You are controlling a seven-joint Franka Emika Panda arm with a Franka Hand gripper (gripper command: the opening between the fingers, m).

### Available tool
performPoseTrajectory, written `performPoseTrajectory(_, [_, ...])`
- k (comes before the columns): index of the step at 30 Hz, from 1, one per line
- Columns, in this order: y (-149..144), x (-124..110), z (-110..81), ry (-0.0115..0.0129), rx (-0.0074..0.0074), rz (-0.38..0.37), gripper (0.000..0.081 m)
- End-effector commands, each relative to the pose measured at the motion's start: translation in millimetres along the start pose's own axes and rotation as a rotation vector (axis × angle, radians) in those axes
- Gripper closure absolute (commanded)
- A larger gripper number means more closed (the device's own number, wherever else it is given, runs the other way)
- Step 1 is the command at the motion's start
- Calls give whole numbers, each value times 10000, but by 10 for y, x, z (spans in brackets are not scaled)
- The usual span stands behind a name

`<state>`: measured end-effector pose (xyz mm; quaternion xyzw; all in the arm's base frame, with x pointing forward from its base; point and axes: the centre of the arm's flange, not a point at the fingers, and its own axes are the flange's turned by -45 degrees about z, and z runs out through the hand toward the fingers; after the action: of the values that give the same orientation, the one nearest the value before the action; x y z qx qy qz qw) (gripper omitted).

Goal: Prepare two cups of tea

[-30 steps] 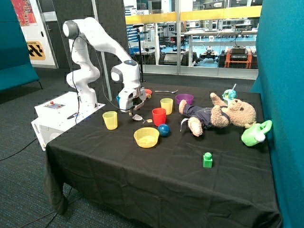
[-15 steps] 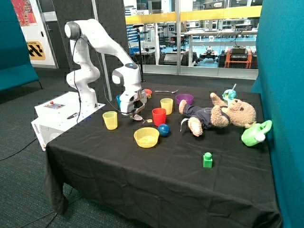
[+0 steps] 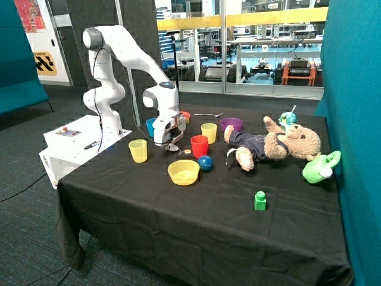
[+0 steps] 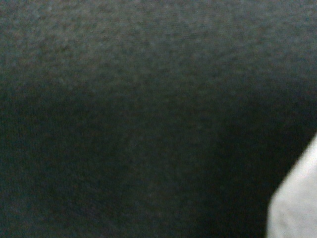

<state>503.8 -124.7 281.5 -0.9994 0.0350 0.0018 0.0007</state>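
Black tablecloth; jaws over tea bag.

Dim room with dark grey carpet across the floor. At centre, bench draped in black cloth down past its edges. Teal partition rising at 3 o'clock, teal seat at 9 o'clock. Glass wall at 12 o'clock, crossed by a yellow band, showing a brightly lit workshop beyond. Yellow-black sign at 10 o'clock.
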Motion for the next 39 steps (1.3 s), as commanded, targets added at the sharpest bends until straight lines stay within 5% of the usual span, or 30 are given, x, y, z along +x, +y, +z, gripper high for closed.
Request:
performPoseTrajectory(1, [-74,-18,108,35,-13,-91,324])
performPoseTrajectory(15, [-92,1,165,35,-14,-116,472])
performPoseTrajectory(19, [-86,3,165,36,-13,11,723])
performPoseTrajectory(21, [-83,1,165,36,-13,51,787])
performPoseTrajectory(39, [-39,-35,116,36,-13,171,808])
